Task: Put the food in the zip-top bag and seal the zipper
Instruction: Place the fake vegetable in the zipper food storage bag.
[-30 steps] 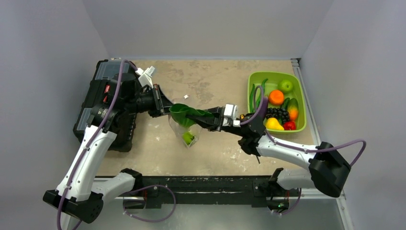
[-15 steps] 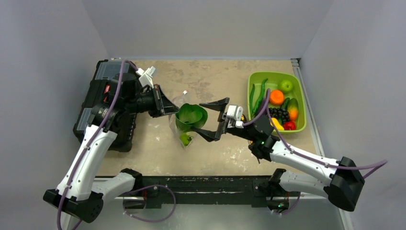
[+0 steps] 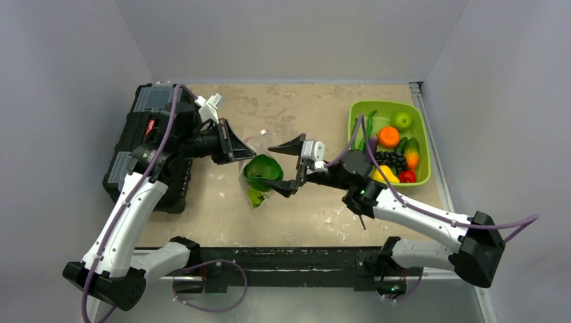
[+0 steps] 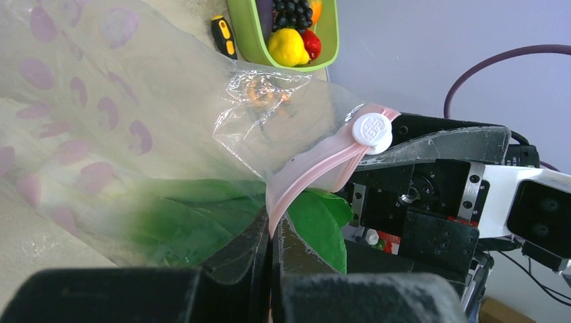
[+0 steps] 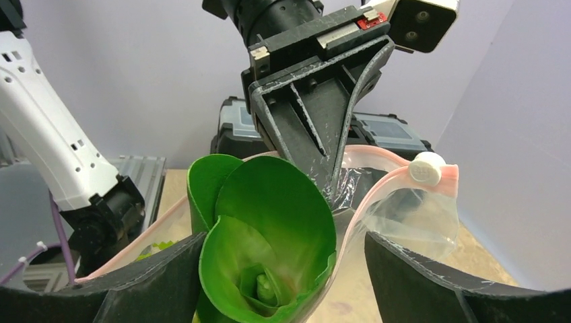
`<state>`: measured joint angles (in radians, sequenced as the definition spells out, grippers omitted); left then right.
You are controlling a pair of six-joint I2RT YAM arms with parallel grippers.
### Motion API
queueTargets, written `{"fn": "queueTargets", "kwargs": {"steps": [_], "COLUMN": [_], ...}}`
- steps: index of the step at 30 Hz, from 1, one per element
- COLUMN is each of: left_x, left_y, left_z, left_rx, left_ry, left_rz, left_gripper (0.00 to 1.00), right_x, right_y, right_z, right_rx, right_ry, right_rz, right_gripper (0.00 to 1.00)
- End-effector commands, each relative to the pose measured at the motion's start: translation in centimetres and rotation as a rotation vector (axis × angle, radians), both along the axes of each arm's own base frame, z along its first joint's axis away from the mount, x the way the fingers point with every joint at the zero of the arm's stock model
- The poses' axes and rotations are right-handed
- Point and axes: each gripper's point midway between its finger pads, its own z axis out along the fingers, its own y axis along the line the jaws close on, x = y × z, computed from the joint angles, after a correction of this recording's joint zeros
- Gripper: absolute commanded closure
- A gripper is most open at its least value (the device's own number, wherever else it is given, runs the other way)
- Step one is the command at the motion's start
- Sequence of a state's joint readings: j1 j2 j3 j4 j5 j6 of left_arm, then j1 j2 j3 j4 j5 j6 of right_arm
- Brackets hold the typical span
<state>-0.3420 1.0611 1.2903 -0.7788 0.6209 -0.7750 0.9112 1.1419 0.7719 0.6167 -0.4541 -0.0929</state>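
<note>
Two arms meet over the middle of the table, well apart from the black toolbox at its left edge and the lime-green bin at its right edge. Seen from above, the left gripper holds the zip-top bag up by its mouth so that it hangs open. The food, one leafy green, sits in that mouth, with another green piece lower in the bag. The right gripper is spread wide on either side of the leaf.

In the left wrist view, the fingers are clenched on the pink zipper near its white slider, likely to keep the mouth from collapsing.

In the right wrist view, its own fingers stand parted around the leaf and grasp nothing, which suits letting it slide in.
</note>
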Motion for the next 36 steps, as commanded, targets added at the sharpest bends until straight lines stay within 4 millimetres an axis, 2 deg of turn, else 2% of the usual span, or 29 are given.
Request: {"fn": "queueTargets", "kwargs": {"steps": [1,3,6,8,10,11,13,14,15,16,18,21,23,26,28,30,33,34,36], "left_x": [-0.2,-0.5,-0.9,-0.9,-0.5,-0.1,1.2,1.2,0.9,0.1,-1.3,-2.2,-1.4,0.4,0.7,0.0,-1.6,-1.8,-1.2], "left_y": [-0.3,-0.3,0.1,0.5,0.5,0.6,1.1,1.0,0.7,0.3,0.1,1.4,1.6,0.8,1.1,1.3,2.6,3.3,3.8], "left_z": [1.7,2.2,3.8,4.5,4.1,3.3,0.3,-0.8,-1.0,-0.7,2.0,4.3,3.3,-0.7,-1.9,0.0,4.8,5.3,4.2], "left_rx": [-0.045,-0.058,-0.098,-0.125,-0.141,-0.123,-0.026,0.009,0.018,0.008,-0.035,-0.042,-0.003,0.059,0.099,0.048,-0.025,-0.012,0.031], "left_ry": [-0.042,-0.042,-0.064,-0.064,-0.056,-0.045,0.014,0.057,0.097,0.125,0.035,-0.078,-0.072,0.062,0.119,0.073,-0.101,-0.117,-0.099], "left_rz": [-0.009,0.000,0.038,0.094,0.129,0.141,0.170,0.149,0.112,0.078,0.071,0.145,0.162,0.117,0.130,0.156,0.235,0.268,0.298], "left_gripper": [1.00,1.00,1.00,1.00,1.00,1.00,1.00,1.00,1.00,1.00,1.00,1.00,1.00,1.00,1.00,1.00,1.00,1.00,1.00], "right_x": [0.9,0.5,0.3,0.1,0.3,0.7,2.0,2.8,3.7,4.7,5.7,5.1,4.3,4.1,4.0,3.6,2.4,2.0,1.1], "right_y": [0.4,0.6,1.4,2.1,2.1,1.9,1.2,0.9,0.5,-0.1,-1.1,-1.2,-0.5,0.5,0.8,0.9,0.9,1.0,1.3], "right_z": [1.5,1.2,0.2,-0.3,-0.3,0.0,0.5,0.6,0.6,0.4,0.1,0.4,0.6,0.8,2.0,2.5,2.9,2.9,2.8], "right_rx": [-0.037,-0.052,-0.097,-0.121,-0.098,-0.070,-0.014,0.001,0.012,-0.003,-0.037,-0.045,-0.055,-0.053,-0.044,-0.041,-0.048,-0.049,-0.064], "right_ry": [-0.050,-0.059,-0.060,-0.051,-0.022,0.005,0.072,0.106,0.166,0.201,0.230,0.230,0.226,0.290,0.322,0.389,0.448,0.464,0.489], "right_rz": [-0.051,-0.047,-0.046,-0.046,-0.070,-0.099,-0.184,-0.229,-0.289,-0.359,-0.437,-0.414,-0.359,-0.322,-0.312,-0.298,-0.250,-0.231,-0.187], "right_gripper": [0.18,0.22,0.37,0.39,0.32,0.27,0.17,0.14,0.11,0.10,0.08,0.01,0.01,0.01,0.01,0.01,0.01,0.01,0.01]}}
